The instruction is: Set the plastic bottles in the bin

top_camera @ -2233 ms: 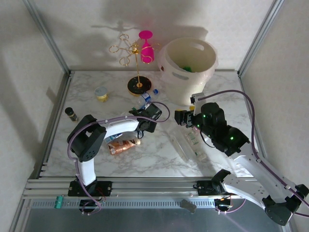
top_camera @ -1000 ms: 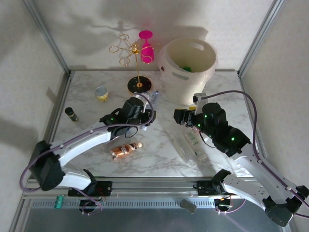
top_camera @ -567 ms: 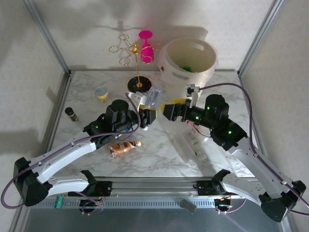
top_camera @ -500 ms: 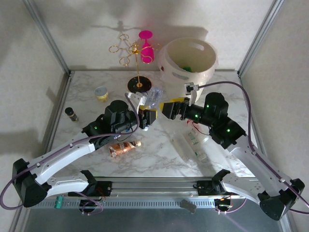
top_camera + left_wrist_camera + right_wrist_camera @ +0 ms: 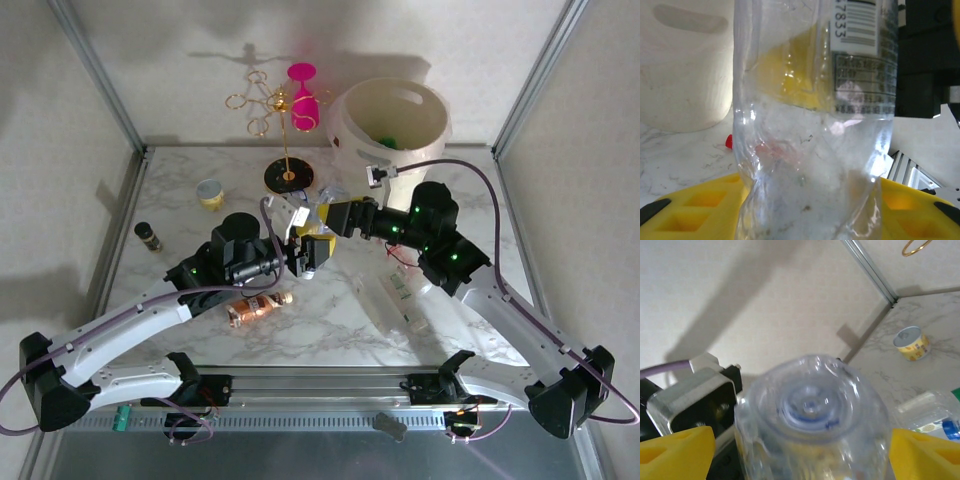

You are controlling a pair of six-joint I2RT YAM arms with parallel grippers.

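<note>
Two grippers face each other above the middle of the surface. The left gripper is clenched on a crumpled clear bottle, its yellow fingers pressing the thin wall from both sides and holding it off the surface. The right gripper is spread around the bottle's other end, one yellow fingertip on each side. I cannot tell whether they touch it. A copper-brown bottle lies toward the near edge, and another clear bottle lies right of centre. The bin stands at the far edge, right of the middle, with something green inside.
</note>
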